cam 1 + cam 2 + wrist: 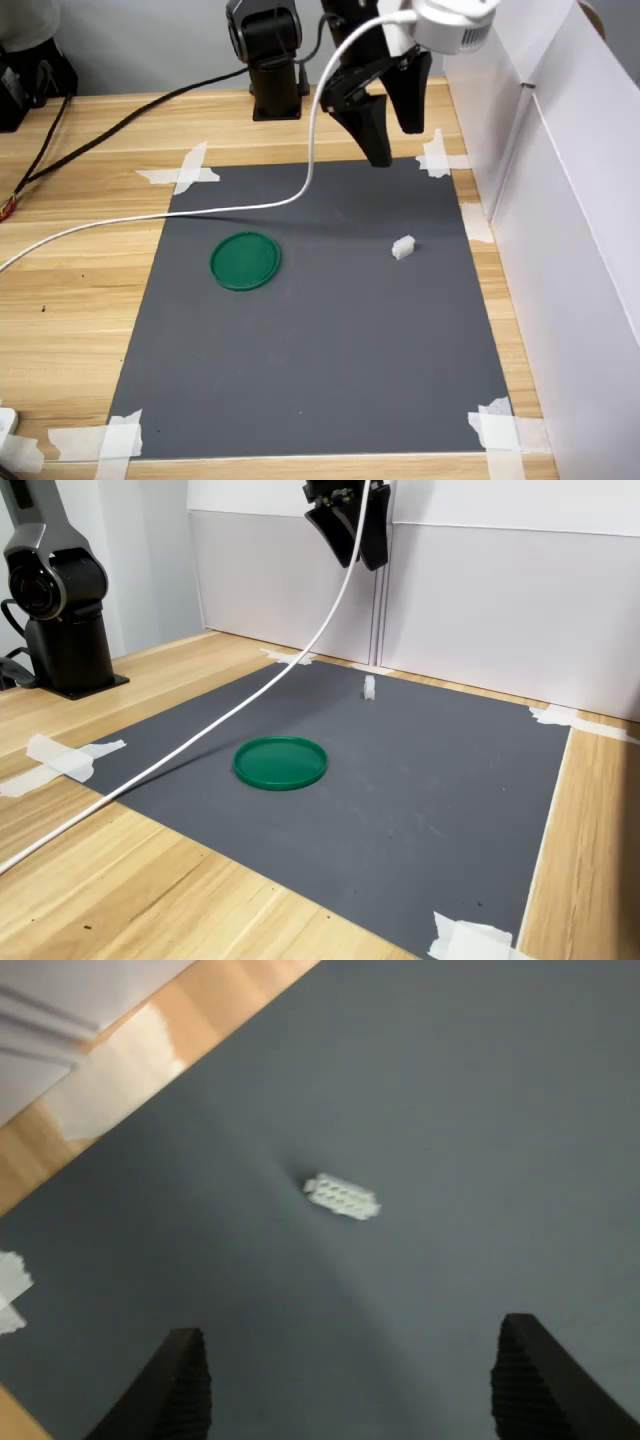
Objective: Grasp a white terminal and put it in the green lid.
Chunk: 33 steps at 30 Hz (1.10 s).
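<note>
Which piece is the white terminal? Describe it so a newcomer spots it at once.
Start at the dark grey mat taped to the wooden table. In the first exterior view, look to the right of the green lid, below the raised open gripper. The white terminal is the only tiny white block on the mat, with rows of small holes.

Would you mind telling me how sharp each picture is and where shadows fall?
The wrist view is soft: the terminal and the fingertips have blurred edges. The first exterior view is sharp, with a faint shadow on the mat along the cable. The second exterior view is sharp on the lid, with light even and no strong glare; the terminal is tiny there.
</note>
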Tool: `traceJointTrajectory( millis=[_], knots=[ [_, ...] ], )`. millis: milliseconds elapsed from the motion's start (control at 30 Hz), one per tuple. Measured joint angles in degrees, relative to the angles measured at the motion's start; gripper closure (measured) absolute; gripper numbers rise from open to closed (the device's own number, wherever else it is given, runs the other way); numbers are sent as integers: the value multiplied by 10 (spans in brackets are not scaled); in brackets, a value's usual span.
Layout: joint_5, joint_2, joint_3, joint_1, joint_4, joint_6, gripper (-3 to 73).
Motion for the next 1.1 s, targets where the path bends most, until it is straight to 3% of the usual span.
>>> traceJointTrajectory(
  millis=[300, 800, 1100],
  knots=[
    [-8, 52, -6, 10, -22, 85, 2],
    [-49, 101, -5, 10, -29, 121, 2],
    [-97, 117, 56, 10, -26, 125, 15]
  ],
)
